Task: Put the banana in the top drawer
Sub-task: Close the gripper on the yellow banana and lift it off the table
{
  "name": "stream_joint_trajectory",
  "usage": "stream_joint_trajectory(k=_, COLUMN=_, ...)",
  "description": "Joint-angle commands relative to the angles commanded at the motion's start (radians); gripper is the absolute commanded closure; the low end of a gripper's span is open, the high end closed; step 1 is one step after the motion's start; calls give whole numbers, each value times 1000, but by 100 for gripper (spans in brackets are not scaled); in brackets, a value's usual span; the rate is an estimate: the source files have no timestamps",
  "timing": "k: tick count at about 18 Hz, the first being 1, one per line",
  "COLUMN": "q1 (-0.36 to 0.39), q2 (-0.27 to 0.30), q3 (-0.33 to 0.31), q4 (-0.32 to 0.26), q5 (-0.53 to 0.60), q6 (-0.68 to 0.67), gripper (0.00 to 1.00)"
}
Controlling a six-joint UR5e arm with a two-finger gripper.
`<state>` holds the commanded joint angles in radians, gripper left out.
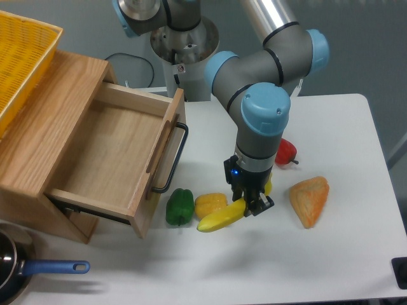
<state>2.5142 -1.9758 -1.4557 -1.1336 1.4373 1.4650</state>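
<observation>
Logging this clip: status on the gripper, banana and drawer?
Gripper holding the long curved yellow banana. Banana held up above the table. Light-oak wooden top drawer open, empty.

The top drawer (pixel 111 149) is pale matt oak with a black metal handle (pixel 173 159); the banana (pixel 219 218) looks smooth, glossy plastic; the basket (pixel 22 60) is yellow plastic mesh; the surface (pixel 331 254) is matt white.

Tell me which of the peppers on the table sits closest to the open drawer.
The green pepper; it lies just right of the drawer front, while the yellow pepper and red pepper sit farther right.
</observation>
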Motion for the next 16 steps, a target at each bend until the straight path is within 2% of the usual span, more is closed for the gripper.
stream_joint_trajectory(k=9, q1=0, q2=3, q3=5, q4=-2, q5=35, q6=-15, gripper=70)
stream_joint_trajectory(k=11, q1=5, q2=6, q3=6, q4=-3, q5=37, q6=-73, gripper=70)
stream_joint_trajectory(k=16, q1=6, q2=57, q3=0, q4=-77, q5=37, q6=-153, gripper=70)
